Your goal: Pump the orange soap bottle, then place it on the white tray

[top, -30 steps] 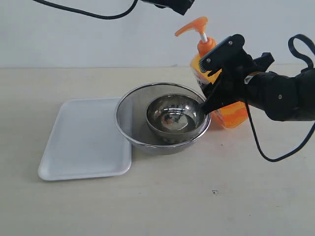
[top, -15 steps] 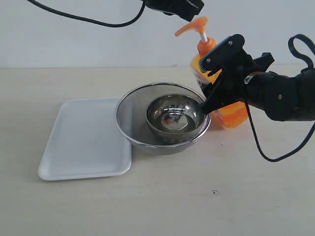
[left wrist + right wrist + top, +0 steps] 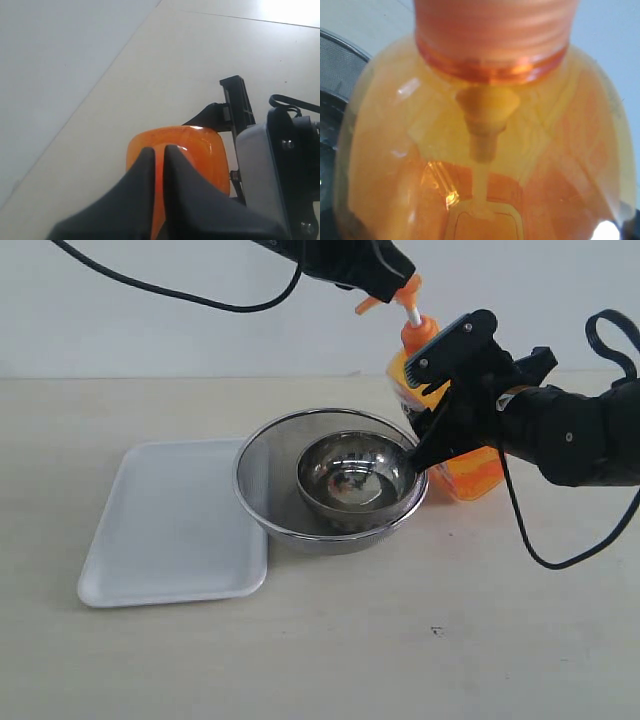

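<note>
The orange soap bottle (image 3: 472, 468) leans to the left behind the right side of the strainer. My right gripper (image 3: 413, 410) holds its body, with one finger above and one below the label. In the right wrist view the bottle (image 3: 480, 150) fills the frame and hides the fingers. My left gripper (image 3: 398, 280) has come in from above and sits on the orange pump head (image 3: 411, 287); the white stem still shows below. Its two fingers are shut, their tips (image 3: 158, 150) lying on the pump head (image 3: 200, 150). The white tray (image 3: 170, 530) lies flat at the left.
A round steel mesh strainer (image 3: 262, 465) holding a steel bowl (image 3: 355, 475) stands between the tray and the bottle, its rim touching the tray's right edge. Black cables hang from both arms. A white wall runs behind the table.
My left gripper has come down and to the right from the top edge onto the pump head. The right gripper, bottle, strainer and tray have not moved.
</note>
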Motion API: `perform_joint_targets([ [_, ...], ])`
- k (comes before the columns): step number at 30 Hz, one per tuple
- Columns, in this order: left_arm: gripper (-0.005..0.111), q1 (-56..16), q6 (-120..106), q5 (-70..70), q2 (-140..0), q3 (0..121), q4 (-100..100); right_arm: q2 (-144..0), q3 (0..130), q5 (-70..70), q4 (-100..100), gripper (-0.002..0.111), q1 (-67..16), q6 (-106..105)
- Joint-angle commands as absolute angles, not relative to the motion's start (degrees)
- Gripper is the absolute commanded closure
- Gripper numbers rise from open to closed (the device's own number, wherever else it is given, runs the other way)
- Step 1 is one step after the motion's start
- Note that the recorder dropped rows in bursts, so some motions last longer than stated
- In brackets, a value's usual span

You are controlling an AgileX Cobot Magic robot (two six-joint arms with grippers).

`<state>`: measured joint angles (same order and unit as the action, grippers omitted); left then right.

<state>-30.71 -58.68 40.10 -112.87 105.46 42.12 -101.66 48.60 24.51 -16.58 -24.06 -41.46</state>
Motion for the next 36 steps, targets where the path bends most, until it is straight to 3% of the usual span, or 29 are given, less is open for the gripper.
perform_joint_targets([
  [1,0.102,-30.9,-58.9,40.5,-113.1,105.4,42.7,-101.2,49.1,25.3,-15.9,0.108,-24.0,-42.0],
  [36,0.102,-31.4,-58.8,43.6,-116.3,105.4,42.6,-101.2,49.1,25.4,-15.9,0.108,-24.0,-42.0],
])
